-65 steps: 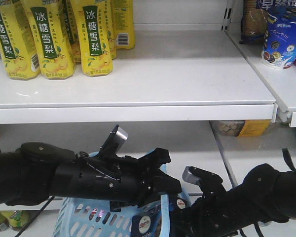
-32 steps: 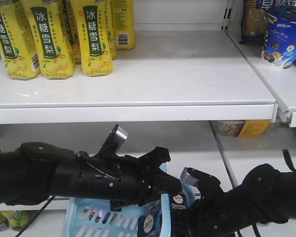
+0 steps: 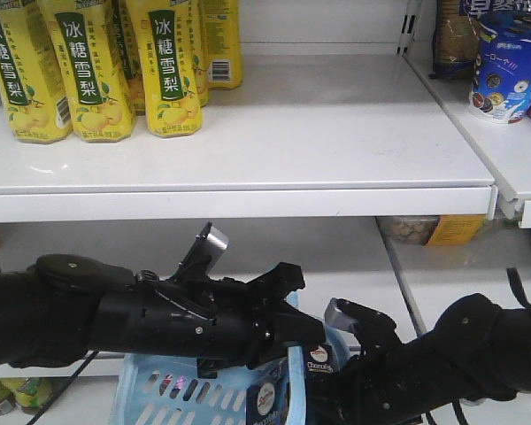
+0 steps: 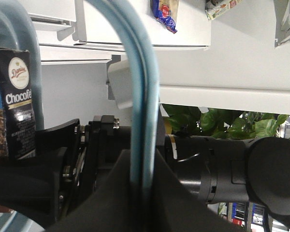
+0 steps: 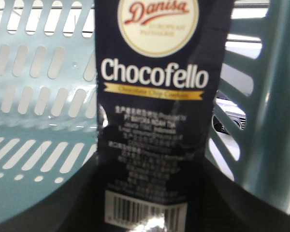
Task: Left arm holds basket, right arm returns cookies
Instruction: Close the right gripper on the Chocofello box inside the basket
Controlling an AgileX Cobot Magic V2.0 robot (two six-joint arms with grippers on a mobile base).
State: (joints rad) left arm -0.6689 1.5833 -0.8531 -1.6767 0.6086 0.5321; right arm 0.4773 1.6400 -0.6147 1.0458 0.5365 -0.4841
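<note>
Holding firm, the left gripper (image 4: 141,176) clamps the handle (image 4: 144,82) of the basket (image 3: 159,400); the right gripper (image 5: 150,205) pinches the cookies (image 5: 154,101), upright, half inside. Advise raising them straight, fully clear, before swinging toward the shelf (image 3: 274,133)

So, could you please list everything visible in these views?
drink bottles: at least four, yellow, upper shelf, left
cookie tub: one, blue, right shelf
shelves: white, several tiers
plants: green, background of left wrist view
basket: one, light blue, bottom centre
cookies: one carton, navy-black, upright in basket
left arm: glossy black; left claw shut on basket handle
right arm: matte black; right claw shut on cookies
</note>
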